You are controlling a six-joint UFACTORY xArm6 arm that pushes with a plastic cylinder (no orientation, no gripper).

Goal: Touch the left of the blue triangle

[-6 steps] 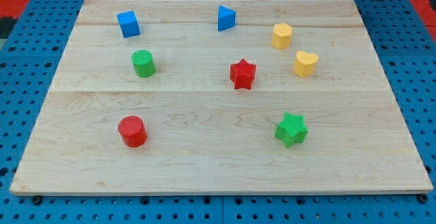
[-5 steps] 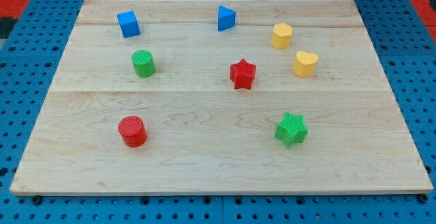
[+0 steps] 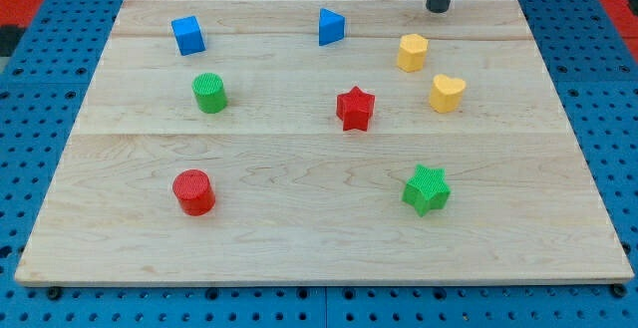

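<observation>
The blue triangle (image 3: 330,26) stands near the top edge of the wooden board (image 3: 319,238), slightly right of the middle. My tip (image 3: 438,8) is on the board's top edge, well to the right of the blue triangle and just above the upper yellow block (image 3: 412,52). It touches no block.
A blue cube (image 3: 187,35) sits at the top left, a green cylinder (image 3: 209,93) below it. A red star (image 3: 355,109) is in the middle, a yellow heart (image 3: 447,93) to its right. A red cylinder (image 3: 193,191) and a green star (image 3: 427,189) lie lower down.
My rod has moved left along the view's top, from the top right corner to above the upper yellow block. No block has moved.
</observation>
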